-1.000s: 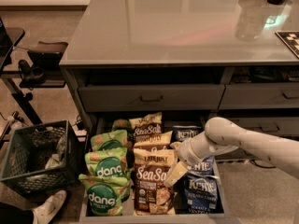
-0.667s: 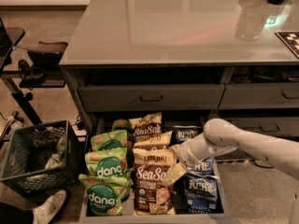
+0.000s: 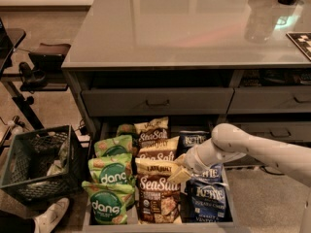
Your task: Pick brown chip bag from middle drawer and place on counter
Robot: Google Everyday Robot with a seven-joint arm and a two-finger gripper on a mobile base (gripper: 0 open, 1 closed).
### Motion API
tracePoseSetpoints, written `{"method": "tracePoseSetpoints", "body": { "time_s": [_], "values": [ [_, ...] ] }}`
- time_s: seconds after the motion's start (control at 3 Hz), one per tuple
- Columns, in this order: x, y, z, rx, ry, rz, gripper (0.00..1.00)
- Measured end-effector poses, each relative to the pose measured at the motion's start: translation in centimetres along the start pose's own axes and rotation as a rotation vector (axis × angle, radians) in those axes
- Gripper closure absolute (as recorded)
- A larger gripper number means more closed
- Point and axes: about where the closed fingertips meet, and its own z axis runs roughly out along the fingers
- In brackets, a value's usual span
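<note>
The middle drawer (image 3: 228, 198) is pulled open below the counter (image 3: 184, 28). Its centre lane holds several brown chip bags; the front one (image 3: 156, 194) shows white "Sea Salt" script, with others (image 3: 151, 132) behind it. Green "dang" bags (image 3: 108, 176) fill the left lane and blue "Kettle" bags (image 3: 206, 198) the right lane. My gripper (image 3: 181, 168) reaches in from the right on the white arm (image 3: 252, 149). Its tan fingertips (image 3: 178, 175) sit at the upper right edge of the front brown bag, above the blue bags.
A shallower drawer front with a dark pull handle (image 3: 158, 102) sits above the open drawer. A dark plastic crate (image 3: 36, 161) stands on the floor at the left, with a white shoe (image 3: 51, 216) in front of it. A dark stand (image 3: 29, 72) is at far left.
</note>
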Motion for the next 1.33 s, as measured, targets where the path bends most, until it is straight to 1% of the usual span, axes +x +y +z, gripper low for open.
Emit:
{"method": "tracePoseSetpoints", "body": {
  "time_s": [0.67, 1.0, 1.33],
  "values": [
    [0.0, 0.0, 0.0, 0.000, 0.000, 0.000, 0.97],
    [0.1, 0.9, 0.1, -0.022, -0.002, -0.002, 1.00],
    [0.1, 4.4, -1.0, -0.051, -0.021, -0.011, 1.00]
  ]
}}
